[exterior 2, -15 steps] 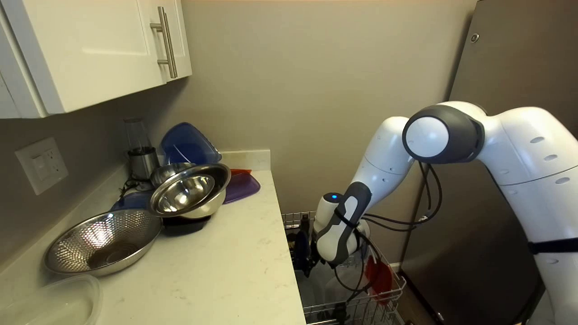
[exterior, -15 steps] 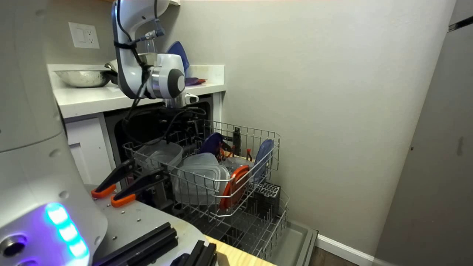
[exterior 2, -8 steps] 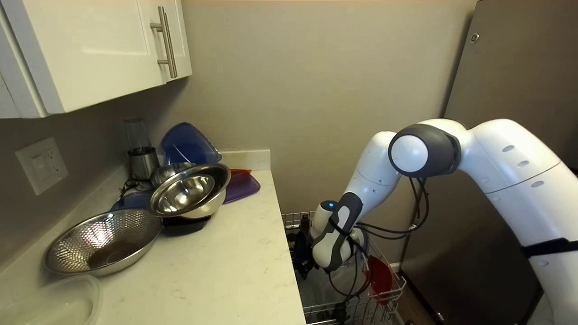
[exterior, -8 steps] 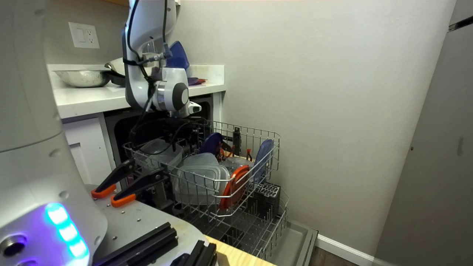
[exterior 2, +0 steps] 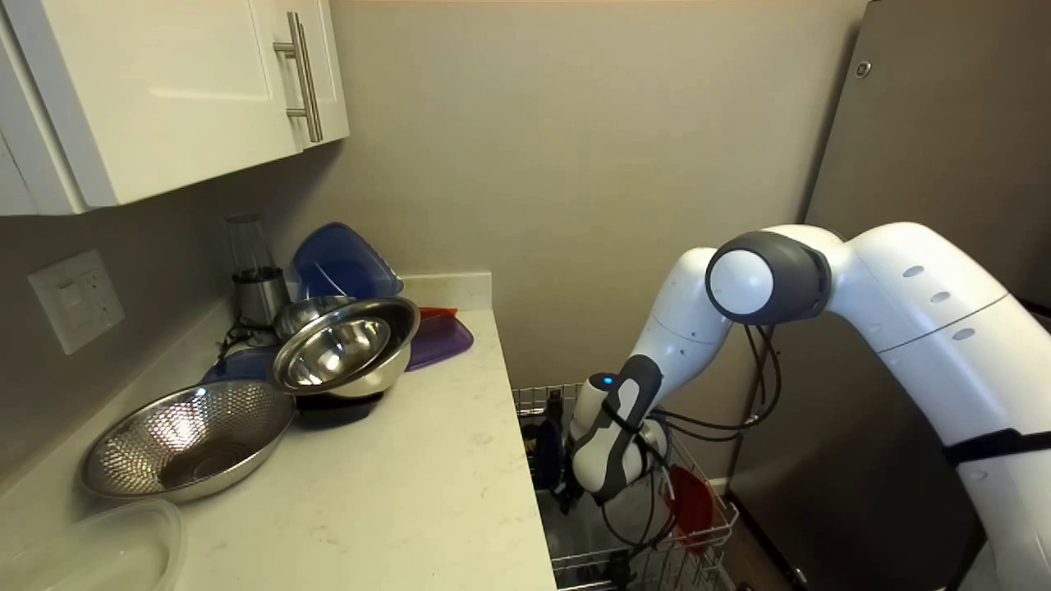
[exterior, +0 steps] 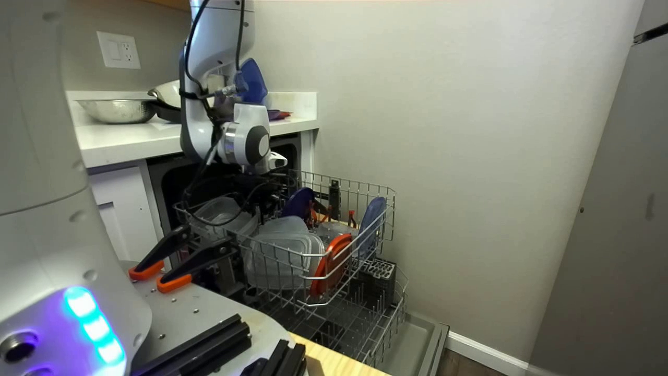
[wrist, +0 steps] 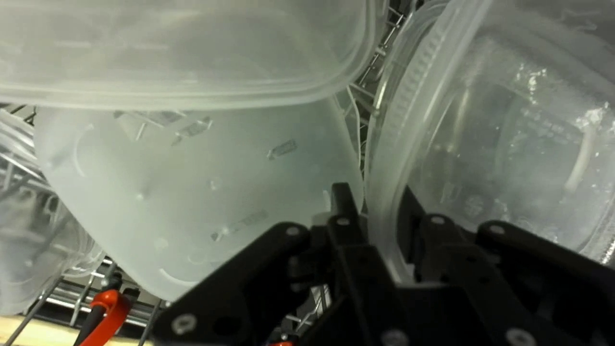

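In the wrist view my gripper (wrist: 375, 192) straddles the rim (wrist: 384, 206) of a clear plastic container (wrist: 519, 144), with one black finger on each side of it. The right finger appears to meet the container, while a narrow gap shows beside the left finger (wrist: 343, 199). Left of it lies a frosted square container (wrist: 202, 178), and a rectangular one (wrist: 182, 57) crosses the top of the picture. These containers are in the upper dishwasher rack (exterior: 360, 183). My fingertips are lost in the dark of the dishwasher or behind the arm in both exterior views.
An orange lid (exterior: 331, 266), a blue lid (exterior: 371, 224) and a dark blue piece (exterior: 298, 202) stand in the rack. Black clamps with orange tips (exterior: 175, 282) sit by the arm's base. The counter (exterior 2: 443, 476) beside the rack carries steel bowls (exterior 2: 345, 345) and a colander (exterior 2: 189, 443).
Over the last second the arm has come down toward the rack, shifting slightly right in an exterior view, with little motion in the latter half. The dishes have not visibly moved.
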Robot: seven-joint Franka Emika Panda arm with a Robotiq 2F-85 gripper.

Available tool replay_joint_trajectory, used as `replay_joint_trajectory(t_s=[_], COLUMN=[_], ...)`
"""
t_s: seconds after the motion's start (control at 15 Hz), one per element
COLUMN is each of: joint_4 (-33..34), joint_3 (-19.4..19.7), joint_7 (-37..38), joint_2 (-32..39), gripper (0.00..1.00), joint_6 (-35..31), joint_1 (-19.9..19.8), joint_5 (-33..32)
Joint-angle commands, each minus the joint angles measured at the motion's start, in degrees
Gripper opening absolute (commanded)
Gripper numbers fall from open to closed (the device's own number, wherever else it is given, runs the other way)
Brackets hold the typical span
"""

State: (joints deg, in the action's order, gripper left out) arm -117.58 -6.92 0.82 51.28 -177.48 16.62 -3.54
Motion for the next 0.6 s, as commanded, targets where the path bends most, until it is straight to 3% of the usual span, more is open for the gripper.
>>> replay_joint_trajectory(t_s=[0.0,0.13,0.27,0.4,0.53], joint_4=[-5.90,-8.16,-9.99,-11.86,-13.83], joint_3=[-9.67,-16.44,-21.07,-24.23,-25.85], joint_7=[-6.51,-14.98,-18.60,-19.49,-20.65], joint_2=[-1.22,0.19,0.92,1.18,0.48], gripper=[0.04,0.00,0.05,0.05,0.05], joint_6=[-1.28,-0.93,0.20,1.68,3.12], joint_1=[-12.62,-20.19,-28.42,-35.86,-40.82], joint_5=[-1.05,1.89,0.63,-2.50,-3.07])
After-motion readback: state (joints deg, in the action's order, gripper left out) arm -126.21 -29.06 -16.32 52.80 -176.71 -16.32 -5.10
